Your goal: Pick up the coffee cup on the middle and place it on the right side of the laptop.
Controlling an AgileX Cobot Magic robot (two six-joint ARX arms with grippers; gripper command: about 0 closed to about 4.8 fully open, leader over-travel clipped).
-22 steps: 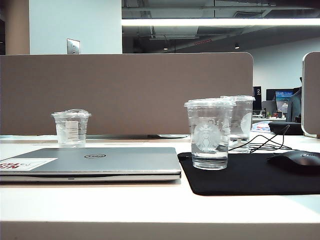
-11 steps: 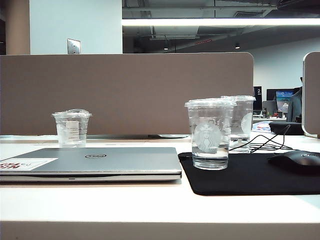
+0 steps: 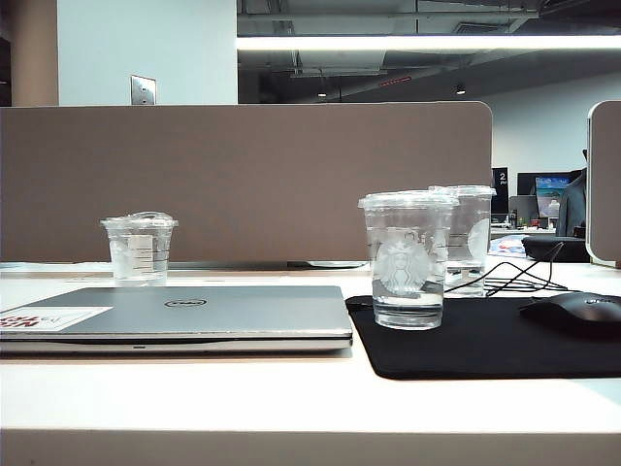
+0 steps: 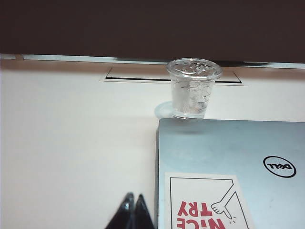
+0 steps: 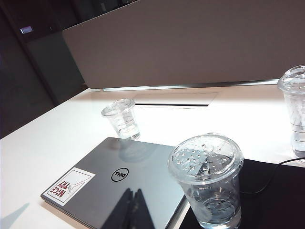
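With both hands pressed together and empty, the right hand [image 5: 132, 192] hangs short of the laptop [image 5: 128, 174], the coffee cup [image 5: 209, 183] at its 3 o'clock untouched, and the left hand [image 4: 133, 198] idles off the laptop's sticker corner.

Clear lidded coffee cup [image 3: 408, 260] w/ white logo stands upright on black pad, just right of closed silver laptop [image 3: 184, 316].

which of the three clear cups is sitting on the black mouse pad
The coffee cup with the white mermaid logo, right of the laptop. The dome-lidded cup and the taller cup stand on the table behind.
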